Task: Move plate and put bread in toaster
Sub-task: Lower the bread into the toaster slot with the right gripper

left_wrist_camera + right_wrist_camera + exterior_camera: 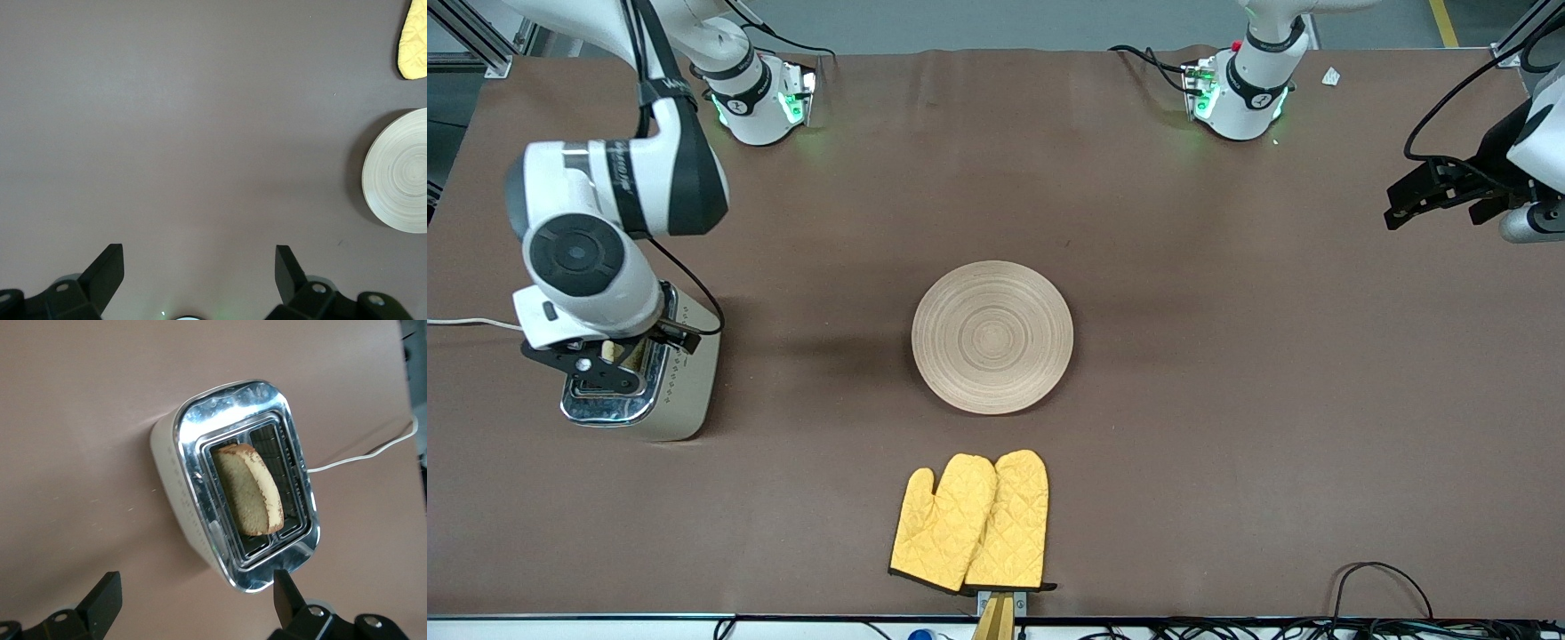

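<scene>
While the bread (250,490) leans in a slot of the toaster (200,520), the right hand (193,603) hovers open above it; the left hand (199,273) waits open over bare tabletop (1227,356), plate (992,337) mid-table.

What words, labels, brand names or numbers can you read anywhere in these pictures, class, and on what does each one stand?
None can be read.
Right arm: white lettering on a dark band, too blurred to read.
Arm bases: small marks, too small to read.
Toaster, plate, oven mitts: no text visible.
</scene>
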{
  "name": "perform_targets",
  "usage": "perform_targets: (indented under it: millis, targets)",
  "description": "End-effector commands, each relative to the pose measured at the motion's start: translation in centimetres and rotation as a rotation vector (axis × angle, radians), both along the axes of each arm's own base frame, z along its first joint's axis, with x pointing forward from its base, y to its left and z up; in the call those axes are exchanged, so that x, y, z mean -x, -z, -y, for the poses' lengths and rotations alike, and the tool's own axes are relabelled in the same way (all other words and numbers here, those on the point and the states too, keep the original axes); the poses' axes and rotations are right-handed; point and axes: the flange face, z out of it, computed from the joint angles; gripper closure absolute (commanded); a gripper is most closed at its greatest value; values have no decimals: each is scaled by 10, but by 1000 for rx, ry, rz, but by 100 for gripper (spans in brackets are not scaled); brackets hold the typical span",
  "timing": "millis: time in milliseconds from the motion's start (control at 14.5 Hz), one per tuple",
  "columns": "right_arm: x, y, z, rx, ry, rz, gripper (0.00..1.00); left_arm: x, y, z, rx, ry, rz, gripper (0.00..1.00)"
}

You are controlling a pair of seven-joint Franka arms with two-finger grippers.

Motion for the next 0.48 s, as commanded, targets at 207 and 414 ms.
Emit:
perform_targets:
  millis: [207,414]
  targets:
    - [18,-66,91,-224,-126,-21,0,10,-2,-1,-5,-7,-37,0]
    - [46,-108,131,-312,-197,-32,0,10,-2,-1,-5,-7,-37,0]
